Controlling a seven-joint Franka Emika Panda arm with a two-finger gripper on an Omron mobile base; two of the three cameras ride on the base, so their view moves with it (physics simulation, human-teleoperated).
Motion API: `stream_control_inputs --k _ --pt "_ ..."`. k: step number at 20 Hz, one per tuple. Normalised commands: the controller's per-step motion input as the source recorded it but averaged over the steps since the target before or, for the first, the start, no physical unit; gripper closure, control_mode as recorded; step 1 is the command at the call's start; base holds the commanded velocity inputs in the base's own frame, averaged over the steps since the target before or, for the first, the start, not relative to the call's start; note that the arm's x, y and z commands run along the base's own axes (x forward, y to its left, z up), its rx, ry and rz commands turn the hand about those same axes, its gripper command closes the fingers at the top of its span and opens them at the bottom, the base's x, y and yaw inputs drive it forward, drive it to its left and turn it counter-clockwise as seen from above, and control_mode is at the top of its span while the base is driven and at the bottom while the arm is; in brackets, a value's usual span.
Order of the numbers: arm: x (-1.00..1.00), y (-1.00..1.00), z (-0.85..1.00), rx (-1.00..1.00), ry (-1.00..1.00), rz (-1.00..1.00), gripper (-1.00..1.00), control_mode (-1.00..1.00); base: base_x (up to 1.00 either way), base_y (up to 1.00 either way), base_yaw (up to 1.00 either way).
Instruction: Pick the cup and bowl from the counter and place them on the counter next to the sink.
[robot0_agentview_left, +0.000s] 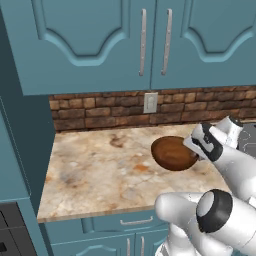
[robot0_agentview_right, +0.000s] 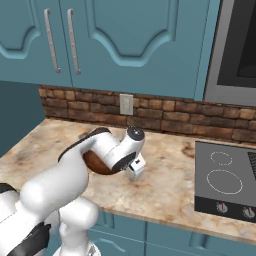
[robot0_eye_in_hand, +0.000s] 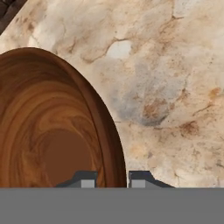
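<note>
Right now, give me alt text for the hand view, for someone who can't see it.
A wooden bowl fills the left half, its rim clamped between the tool's two dark fingertips at the bottom edge. Beige marbled counter spreads behind and to the right.

Teal wall cabinets (robot0_agentview_left: 100, 40), brick backsplash (robot0_agentview_left: 100, 112), white outlet (robot0_agentview_left: 150, 102).

You have a broad stretch of bare tabletop (robot0_agentview_left: 90, 170) to the left of the bowl (robot0_agentview_left: 172, 154), reaching to the tall teal cabinet side (robot0_agentview_left: 30, 150) that walls off that end. Behind, the brick backsplash (robot0_agentview_left: 100, 112) and its wall outlet (robot0_agentview_left: 150, 102) close the back edge, and the upper cabinets (robot0_agentview_left: 125, 40) hang above, limiting headroom. On the other side, a strip of bare stone runs between the bowl and the black stovetop (robot0_agentview_right: 225, 182). The gripper (robot0_eye_in_hand: 113, 178) straddles the bowl's rim, one finger inside, one outside.
</note>
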Motion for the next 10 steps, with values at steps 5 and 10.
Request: stream_control_inputs --k 5,10 --pt "-0.68 0.08 0.5 0.0 0.0 0.0 1.0 -1.0 0.0 0.0 0.0" --pt "-0.74 0.19 0.52 0.0 -0.01 0.0 1.0 -1.0 0.0 0.0 0.0"
